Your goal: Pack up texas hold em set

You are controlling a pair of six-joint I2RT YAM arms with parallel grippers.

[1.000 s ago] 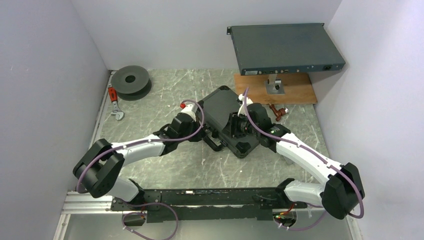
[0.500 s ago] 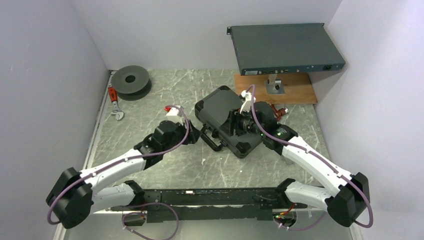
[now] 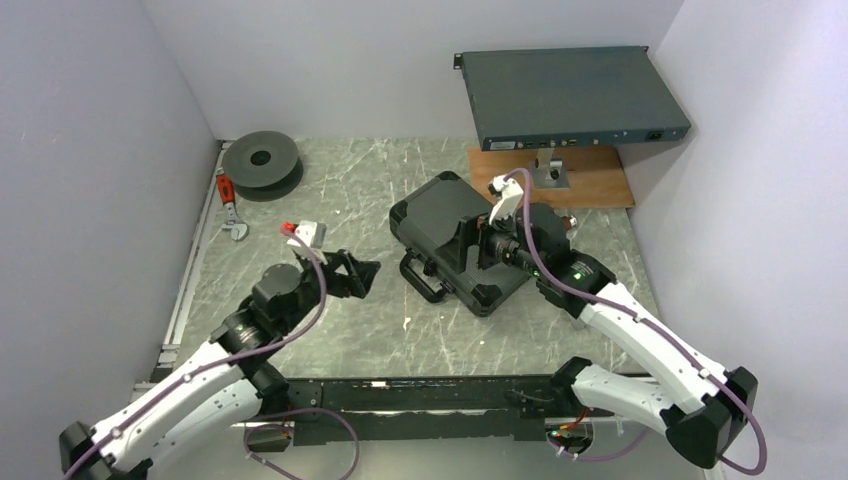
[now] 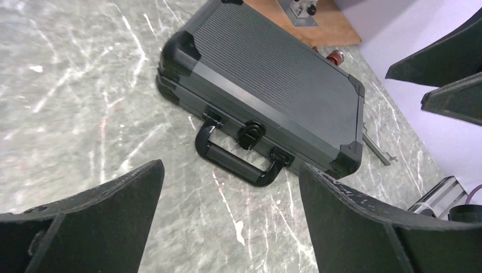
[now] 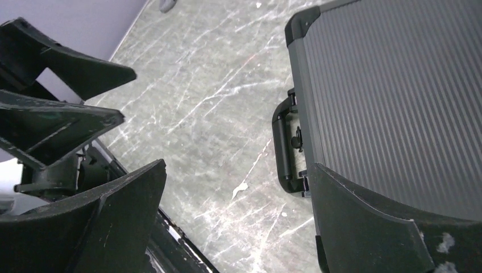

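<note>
1. top view: the black briefcase lies shut and flat at a slant in the middle of the marbled table. its handle faces the near left. it lies where it lay a second ago.
2. top view: the left gripper sat at the handle edge of the briefcase a second ago. it has drawn back and now hangs to the near left, apart from the handle, with its jaws spread wide and empty.
3. top view: the right gripper is still over the right half of the briefcase, shifted a little toward the far side. its jaws have opened wide and hold nothing.
4. top view: the dark spool, the grey rack box and the wooden board are unmoved.
5. left wrist view: the whole briefcase shows beyond the two spread fingers, ribbed lid up, handle lying on the table. whether its latches are fastened i cannot tell. the right gripper's fingers show at the upper right.
6. right wrist view: a corner of the ribbed lid and the handle lie below, nothing between the wide fingers. the left gripper's open fingers show at the left edge.
</note>
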